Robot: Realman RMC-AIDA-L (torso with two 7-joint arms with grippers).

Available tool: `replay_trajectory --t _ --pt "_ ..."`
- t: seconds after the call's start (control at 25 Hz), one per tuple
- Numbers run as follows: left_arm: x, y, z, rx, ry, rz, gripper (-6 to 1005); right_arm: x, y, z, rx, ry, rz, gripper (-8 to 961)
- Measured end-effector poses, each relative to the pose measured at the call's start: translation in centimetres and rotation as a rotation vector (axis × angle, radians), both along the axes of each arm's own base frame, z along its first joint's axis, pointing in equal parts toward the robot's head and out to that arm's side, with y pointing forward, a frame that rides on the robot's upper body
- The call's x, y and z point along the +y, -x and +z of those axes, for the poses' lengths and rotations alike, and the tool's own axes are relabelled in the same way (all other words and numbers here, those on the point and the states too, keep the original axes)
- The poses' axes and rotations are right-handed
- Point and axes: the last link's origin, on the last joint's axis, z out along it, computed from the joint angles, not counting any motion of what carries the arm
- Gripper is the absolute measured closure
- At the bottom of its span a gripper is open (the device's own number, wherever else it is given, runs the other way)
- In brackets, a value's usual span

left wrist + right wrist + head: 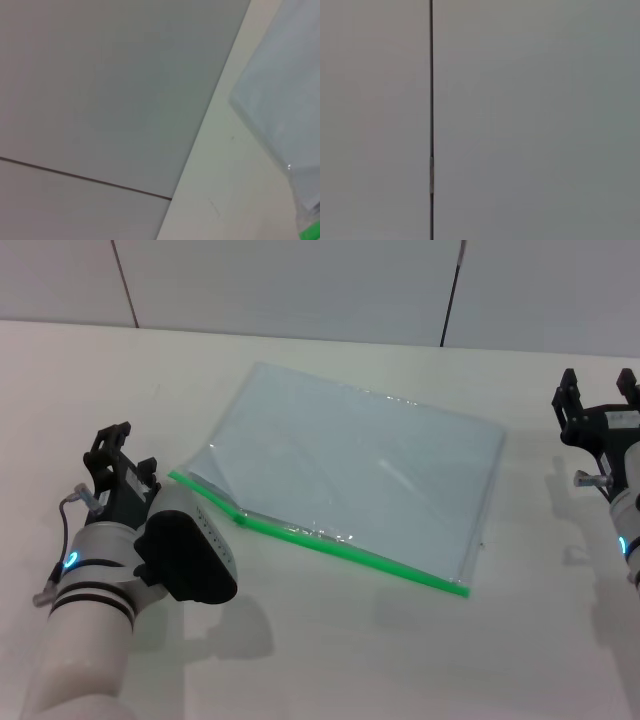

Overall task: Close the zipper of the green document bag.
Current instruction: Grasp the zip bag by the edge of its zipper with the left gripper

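Green document bag [355, 475] flat on table [320, 660], zipper [330, 540] along near edge, slider [240, 519] near left end, mouth gaping there. Left gripper [112, 455] just left of bag, fingers apart, staged to grab. Right gripper [598, 400] right of bag, fingers apart, clear.

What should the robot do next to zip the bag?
Probably move the left gripper over to the zipper and its slider. It is beside the bag, touching nothing, and the slider sits near that end. The right gripper is off to the side.
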Motion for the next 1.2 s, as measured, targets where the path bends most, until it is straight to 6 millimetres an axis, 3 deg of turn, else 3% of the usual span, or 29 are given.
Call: replay_trajectory --t 1.2 --pt "0.2 -0.2 -1.3 0.041 0.11 -0.016 426 -0.1 0.0 0.0 0.001 -0.002 0.001 298"
